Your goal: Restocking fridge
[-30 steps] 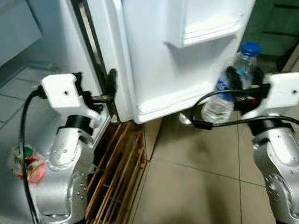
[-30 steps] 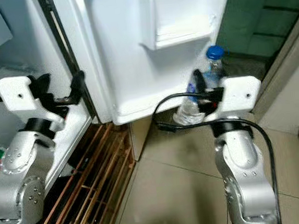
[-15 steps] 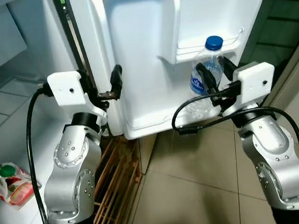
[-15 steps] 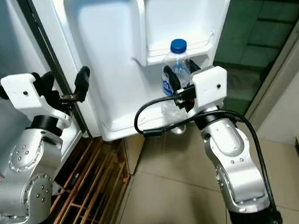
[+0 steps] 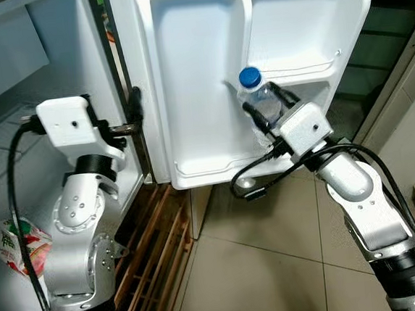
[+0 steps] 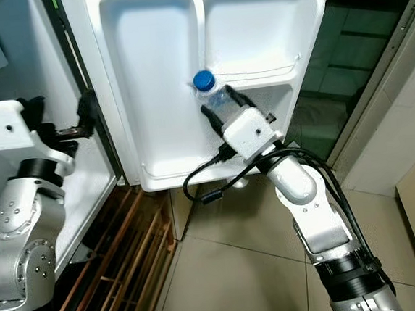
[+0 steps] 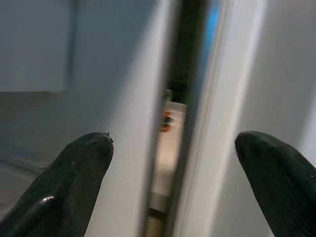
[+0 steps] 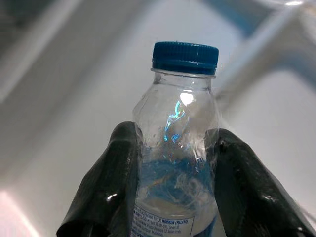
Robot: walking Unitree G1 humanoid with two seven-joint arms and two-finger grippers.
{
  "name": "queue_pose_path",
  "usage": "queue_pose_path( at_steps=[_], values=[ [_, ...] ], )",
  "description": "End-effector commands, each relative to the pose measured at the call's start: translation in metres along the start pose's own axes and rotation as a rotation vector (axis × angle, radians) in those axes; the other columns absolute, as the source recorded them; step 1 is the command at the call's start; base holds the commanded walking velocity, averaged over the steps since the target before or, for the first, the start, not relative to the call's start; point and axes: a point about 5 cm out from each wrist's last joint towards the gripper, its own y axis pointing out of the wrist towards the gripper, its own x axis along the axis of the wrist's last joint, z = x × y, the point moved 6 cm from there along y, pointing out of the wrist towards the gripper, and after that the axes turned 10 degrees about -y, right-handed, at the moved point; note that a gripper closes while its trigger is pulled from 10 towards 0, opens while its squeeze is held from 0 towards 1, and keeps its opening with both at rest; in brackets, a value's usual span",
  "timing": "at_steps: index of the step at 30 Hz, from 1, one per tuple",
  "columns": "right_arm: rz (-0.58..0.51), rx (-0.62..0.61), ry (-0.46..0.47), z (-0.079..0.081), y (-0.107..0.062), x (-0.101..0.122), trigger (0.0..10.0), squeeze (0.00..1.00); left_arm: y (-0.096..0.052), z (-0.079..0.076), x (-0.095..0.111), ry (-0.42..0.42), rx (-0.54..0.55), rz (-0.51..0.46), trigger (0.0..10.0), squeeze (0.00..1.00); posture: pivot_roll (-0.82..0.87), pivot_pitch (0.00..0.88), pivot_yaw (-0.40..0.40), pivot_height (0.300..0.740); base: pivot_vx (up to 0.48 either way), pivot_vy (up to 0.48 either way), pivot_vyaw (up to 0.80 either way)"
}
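A clear water bottle [image 5: 262,101] with a blue cap [image 8: 184,57] is tilted against the inside of the white fridge door [image 5: 193,69], just under the door's upper shelf rail [image 5: 309,65]. My right gripper [image 5: 267,110] is shut on the bottle's body, its black fingers [image 8: 111,182] on either side. My left gripper [image 5: 133,115] is open at the door's hinge edge, with its fingertips [image 7: 84,163] straddling the gap between door and fridge body.
The fridge interior [image 5: 14,107] lies to my left, with a red and green food packet [image 5: 17,241] on a low shelf. A wooden slatted rack [image 5: 159,261] sits on the tiled floor [image 5: 275,266] below the door. A dark glass door [image 5: 399,15] is at the right.
My right gripper has carried the bottle leftwards, now tilted against the door's inner panel. The camera has shifted, so the door looks lower and more of it shows.
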Motion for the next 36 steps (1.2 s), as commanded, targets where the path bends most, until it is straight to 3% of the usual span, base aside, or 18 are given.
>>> queue_pose_path(
  at_steps=[1,5,6,10,13,19,21,24,34,35,36],
  values=[
    [-0.068,0.027,-0.072,0.0,0.003,0.01,10.0,0.0,-0.002,0.009,0.001,0.016,0.039,-0.007,10.0,0.0,-0.03,0.005,-0.032,0.74,0.0,0.0,0.0],
    [-0.104,0.102,-0.167,0.016,-0.005,0.004,10.0,0.0,-0.007,0.02,0.005,0.038,0.086,-0.022,10.0,0.0,-0.03,0.035,-0.033,0.74,0.0,0.0,0.0],
    [-0.117,0.144,-0.228,0.025,-0.011,-0.002,10.0,0.0,-0.009,0.025,0.006,0.056,0.103,-0.024,10.0,0.0,-0.02,0.051,-0.031,0.74,0.0,0.0,0.0],
    [-0.124,0.186,-0.295,0.034,-0.02,-0.014,10.0,0.0,-0.01,0.028,0.007,0.074,0.108,-0.026,10.0,0.0,-0.02,0.064,-0.026,0.74,0.0,0.0,0.0],
    [-0.151,0.256,-0.416,0.049,-0.028,-0.024,10.0,0.0,-0.01,0.026,0.011,0.097,0.085,-0.029,10.0,0.0,-0.01,0.074,-0.006,0.74,0.0,0.0,0.0],
    [-0.151,0.269,-0.433,0.053,-0.028,-0.03,10.0,0.0,-0.008,0.025,0.011,0.101,0.078,-0.026,10.0,0.0,-0.01,0.076,0.001,0.74,0.0,0.0,0.0],
    [-0.023,0.116,-0.197,0.037,-0.017,-0.043,10.0,0.0,-0.005,0.022,0.012,0.118,0.053,-0.028,10.0,0.0,-0.01,0.076,0.012,0.74,0.0,0.0,0.0],
    [0.018,0.081,-0.13,0.032,-0.015,-0.049,10.0,0.0,-0.005,0.021,0.011,0.118,0.051,-0.025,10.0,0.0,-0.01,0.076,0.012,0.74,0.0,0.0,0.0],
    [0.24,-0.038,0.236,0.015,-0.011,-0.091,10.0,0.0,0.001,0.016,0.005,0.111,0.024,-0.01,10.0,0.0,-0.03,0.064,0.024,0.74,0.0,0.0,0.0],
    [0.261,-0.064,0.305,0.01,-0.01,-0.095,10.0,0.0,0.001,0.015,0.005,0.11,0.022,-0.01,10.0,0.0,-0.03,0.061,0.021,0.74,0.0,0.0,0.0],
    [0.261,-0.064,0.305,0.01,-0.01,-0.095,10.0,0.0,0.001,0.015,0.005,0.11,0.022,-0.01,10.0,0.0,-0.03,0.061,0.021,0.74,0.0,0.0,0.0]
  ],
)
